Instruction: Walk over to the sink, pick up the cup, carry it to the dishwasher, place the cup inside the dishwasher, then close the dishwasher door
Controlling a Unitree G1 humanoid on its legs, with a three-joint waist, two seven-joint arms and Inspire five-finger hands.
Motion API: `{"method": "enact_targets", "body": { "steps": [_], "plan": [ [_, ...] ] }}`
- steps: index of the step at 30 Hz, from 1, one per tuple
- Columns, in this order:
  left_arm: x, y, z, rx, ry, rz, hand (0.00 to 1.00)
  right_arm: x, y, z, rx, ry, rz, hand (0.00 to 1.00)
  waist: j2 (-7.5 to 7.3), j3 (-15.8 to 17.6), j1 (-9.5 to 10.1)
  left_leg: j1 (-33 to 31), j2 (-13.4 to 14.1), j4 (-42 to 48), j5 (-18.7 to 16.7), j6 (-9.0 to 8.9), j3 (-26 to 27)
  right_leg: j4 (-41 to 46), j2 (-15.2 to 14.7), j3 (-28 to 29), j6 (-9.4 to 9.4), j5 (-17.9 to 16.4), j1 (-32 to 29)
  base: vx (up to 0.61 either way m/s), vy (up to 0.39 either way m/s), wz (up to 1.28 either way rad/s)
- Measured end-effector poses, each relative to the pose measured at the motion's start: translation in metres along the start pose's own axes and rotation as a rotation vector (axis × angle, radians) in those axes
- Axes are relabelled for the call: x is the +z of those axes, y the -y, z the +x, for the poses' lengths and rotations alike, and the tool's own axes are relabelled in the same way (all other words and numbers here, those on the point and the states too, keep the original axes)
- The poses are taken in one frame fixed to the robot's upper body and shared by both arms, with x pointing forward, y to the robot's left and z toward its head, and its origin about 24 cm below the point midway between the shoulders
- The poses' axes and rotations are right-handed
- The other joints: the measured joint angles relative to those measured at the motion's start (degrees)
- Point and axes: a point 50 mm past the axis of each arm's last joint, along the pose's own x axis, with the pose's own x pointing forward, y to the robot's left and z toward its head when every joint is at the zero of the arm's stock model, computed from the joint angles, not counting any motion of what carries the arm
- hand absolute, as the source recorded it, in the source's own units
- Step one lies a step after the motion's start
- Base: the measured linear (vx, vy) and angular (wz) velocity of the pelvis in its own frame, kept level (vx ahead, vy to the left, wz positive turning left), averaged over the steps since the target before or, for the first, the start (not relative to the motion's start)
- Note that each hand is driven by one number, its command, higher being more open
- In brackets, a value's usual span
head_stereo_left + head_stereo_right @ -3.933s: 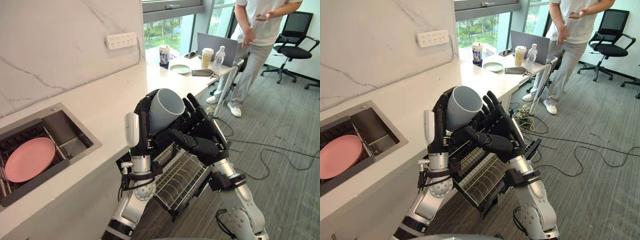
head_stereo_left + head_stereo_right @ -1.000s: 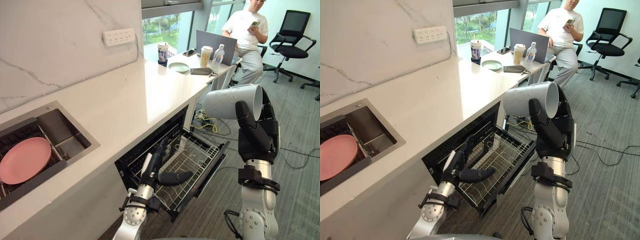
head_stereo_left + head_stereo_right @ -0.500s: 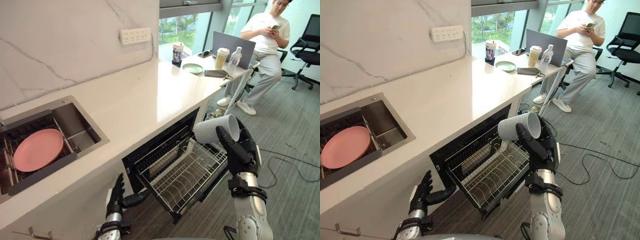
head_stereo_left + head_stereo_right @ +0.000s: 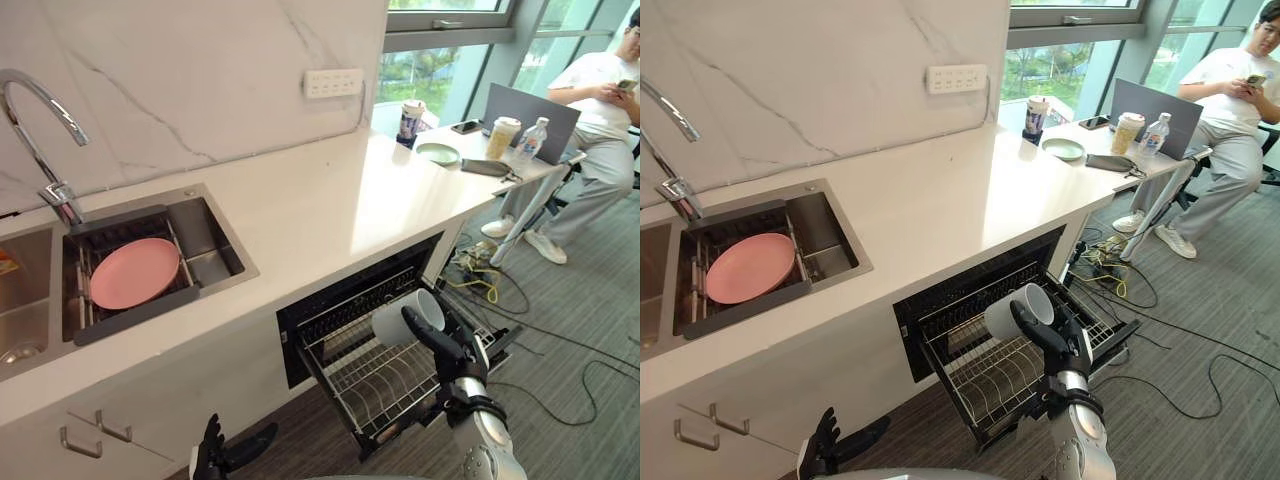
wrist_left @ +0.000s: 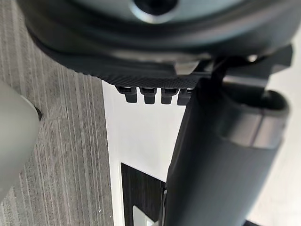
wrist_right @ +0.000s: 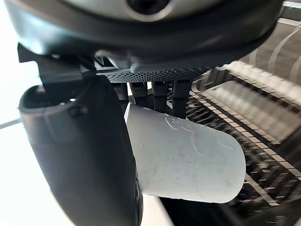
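A pale grey cup (image 4: pixel 402 316) lies on its side in my right hand (image 4: pixel 452 357), mouth facing right, along the counter. The thumb (image 6: pixel 84 155) and fingers are curled round the cup (image 6: pixel 188 160). It hangs just above the pulled-out wire rack (image 4: pixel 385 388) of the open dishwasher (image 4: pixel 940 300) under the counter. My left hand (image 4: pixel 226 455) hangs low by the cabinet front, open with its fingers (image 5: pixel 153 94) straight and nothing in it.
A pink plate (image 4: pixel 133 272) rests in the steel sink (image 4: pixel 218 252) under a curved tap (image 4: pixel 40 105). Beyond the white counter (image 4: pixel 330 200), a table (image 4: pixel 1080 140) carries a laptop, cups and a bottle. A person (image 4: pixel 605 100) sits there. Cables lie on the carpet (image 4: pixel 1200 340).
The camera has swung back, so the sink and tap show more. My right hand has taken the cup from my left and brought it down to just over the rack. My left hand has dropped low.
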Motion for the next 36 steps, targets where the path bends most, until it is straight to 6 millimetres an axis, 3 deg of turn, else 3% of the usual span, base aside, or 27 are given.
{"method": "enact_targets", "body": {
  "steps": [4,9,14,17,21,28,36],
  "plan": [
    [0.013,0.005,0.008,-0.031,0.039,0.033,1.00,-0.007,0.001,0.019,0.008,-0.078,-0.056,0.00,-0.11,2.4,1.35,-2.0,-0.6,0.0,1.0,0.10,-2.9,1.1,-0.5,-2.6,0.09,-0.5,-0.9,-0.07,-0.007,0.34],
    [0.045,0.008,0.023,-0.077,0.136,0.124,1.00,0.013,-0.011,0.055,0.028,-0.090,-0.128,0.00,-1.04,7.5,4.37,-8.3,-0.7,2.0,2.2,0.04,-6.1,2.3,-0.5,-5.3,-0.26,-0.2,-5.3,-0.07,-0.012,0.33],
    [0.085,0.010,0.038,-0.090,0.249,0.157,1.00,0.058,-0.029,0.087,0.055,-0.024,-0.164,0.00,-2.58,12.3,7.51,-13.9,-0.6,5.2,2.2,-0.09,-8.9,2.6,-0.1,-7.4,-0.92,0.6,-8.1,-0.03,-0.019,0.24],
    [0.106,0.021,0.040,-0.122,0.322,0.147,1.00,0.089,-0.039,0.098,0.081,0.040,-0.181,0.00,-2.63,14.4,8.91,-17.0,-0.4,7.5,1.7,-0.24,-9.9,3.0,0.3,-8.1,-1.05,1.2,-9.8,-0.05,0.002,0.14],
    [0.122,0.035,0.040,-0.167,0.377,0.144,1.00,0.116,-0.048,0.107,0.105,0.088,-0.196,0.00,-2.35,16.9,10.03,-19.5,0.2,8.7,1.1,-0.20,-11.4,4.3,0.8,-9.1,-1.16,1.3,-11.7,-0.06,-0.005,0.10],
    [0.128,0.047,0.038,-0.215,0.400,0.151,1.00,0.148,-0.049,0.113,0.091,0.100,-0.373,0.00,-1.63,18.9,11.59,-21.9,0.8,8.5,1.6,-0.89,-12.3,5.7,1.2,-10.4,-1.71,0.9,-14.0,-0.02,-0.013,0.06],
    [0.140,0.050,0.036,-0.234,0.436,0.146,1.00,0.142,-0.049,0.116,0.106,0.011,-0.653,0.00,-1.63,18.9,12.63,-21.6,0.8,8.0,2.2,-1.27,-12.9,6.7,1.1,-11.2,-2.34,-0.2,-14.0,0.04,-0.003,0.07]
  ]
}}
